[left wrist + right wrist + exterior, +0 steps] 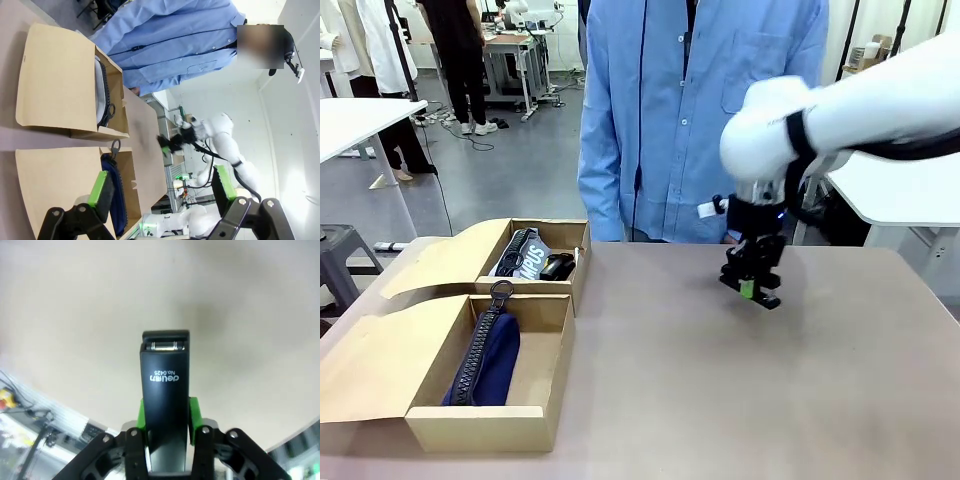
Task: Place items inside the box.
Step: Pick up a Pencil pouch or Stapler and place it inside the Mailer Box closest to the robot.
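You're partway through, by the look of it. Two open cardboard boxes sit at the left of the counter [720,400]. The near box [480,425] holds the navy pouch [485,360], lying lengthwise with its zip up. The far box [548,221] holds the grey pouch [525,255] and a small black item [558,266] beside it, too small to name with confidence. So at least three items are in.

The item in hand is the black stapler [165,370]. Your right fingers [143,412] are closed narrow on it, green pads pressed to both its sides, out over the right half of the counter in front of the person and well apart from both boxes. What's left, as I judge it, is to carry it across and set it down in a box. No other loose items show on the counter.

The right wrist view gives you the grip itself and the stapler's printed top, with its nose pointing down at the bare counter. The front view can't show that, since the stapler is hidden among the fingers there. The front view gives you the box contents and how far you have to carry. The left wrist view shows your left fingers [99,187] standing wide with nothing between them, off to the side of the boxes.
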Action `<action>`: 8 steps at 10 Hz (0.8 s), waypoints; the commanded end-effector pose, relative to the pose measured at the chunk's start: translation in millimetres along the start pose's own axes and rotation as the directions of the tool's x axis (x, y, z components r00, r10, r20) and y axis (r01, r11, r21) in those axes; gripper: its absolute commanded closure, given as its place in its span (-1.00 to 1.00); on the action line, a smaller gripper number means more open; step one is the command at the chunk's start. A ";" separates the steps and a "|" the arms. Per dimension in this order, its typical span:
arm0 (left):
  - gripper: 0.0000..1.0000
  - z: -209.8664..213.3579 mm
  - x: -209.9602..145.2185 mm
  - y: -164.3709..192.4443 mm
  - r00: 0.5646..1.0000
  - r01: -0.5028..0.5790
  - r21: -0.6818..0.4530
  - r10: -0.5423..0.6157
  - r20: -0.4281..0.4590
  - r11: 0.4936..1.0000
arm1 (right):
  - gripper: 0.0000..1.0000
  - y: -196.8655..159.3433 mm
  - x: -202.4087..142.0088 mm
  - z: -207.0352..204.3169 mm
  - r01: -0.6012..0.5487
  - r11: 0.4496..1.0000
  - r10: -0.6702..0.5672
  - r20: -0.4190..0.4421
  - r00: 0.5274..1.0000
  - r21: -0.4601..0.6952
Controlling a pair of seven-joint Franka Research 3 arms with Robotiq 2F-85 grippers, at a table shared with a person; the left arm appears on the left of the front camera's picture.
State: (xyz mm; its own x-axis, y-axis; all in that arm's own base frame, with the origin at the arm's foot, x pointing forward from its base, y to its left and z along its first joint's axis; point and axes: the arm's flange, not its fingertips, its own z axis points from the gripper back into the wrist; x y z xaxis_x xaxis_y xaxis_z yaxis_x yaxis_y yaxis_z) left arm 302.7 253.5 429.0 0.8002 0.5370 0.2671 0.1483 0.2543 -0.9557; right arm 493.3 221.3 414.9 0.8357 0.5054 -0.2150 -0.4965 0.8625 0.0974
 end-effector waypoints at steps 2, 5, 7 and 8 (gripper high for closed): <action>-1.00 -0.9 -1.4 -1.7 1.000 0.018 -0.016 -0.018 0.004 1.000 | 0.80 33.8 -161.8 46.4 0.242 0.963 -0.247 0.022 0.969 0.116; -1.00 -0.9 -1.4 -1.7 1.000 0.018 -0.016 -0.018 0.004 1.000 | 0.80 40.0 -201.7 29.2 0.322 0.884 -0.334 -0.027 0.942 0.339; -1.00 -0.9 -1.4 -1.7 1.000 0.018 -0.016 -0.018 0.004 1.000 | 0.80 43.8 -213.1 42.9 0.291 0.924 -0.289 -0.046 0.956 0.250; -1.00 -0.9 -1.4 -1.7 1.000 0.018 -0.016 -0.018 0.004 1.000 | 0.80 43.8 -213.1 42.9 0.291 0.924 -0.289 -0.046 0.956 0.250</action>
State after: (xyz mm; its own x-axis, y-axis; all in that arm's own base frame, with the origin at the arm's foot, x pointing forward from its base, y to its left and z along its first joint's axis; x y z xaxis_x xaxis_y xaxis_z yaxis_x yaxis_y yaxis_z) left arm 302.4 253.4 429.1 0.7998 0.5374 0.2673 0.1487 0.2541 -0.9557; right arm 302.4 148.6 493.8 0.9362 0.2062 -0.2847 -0.1196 0.9484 0.2937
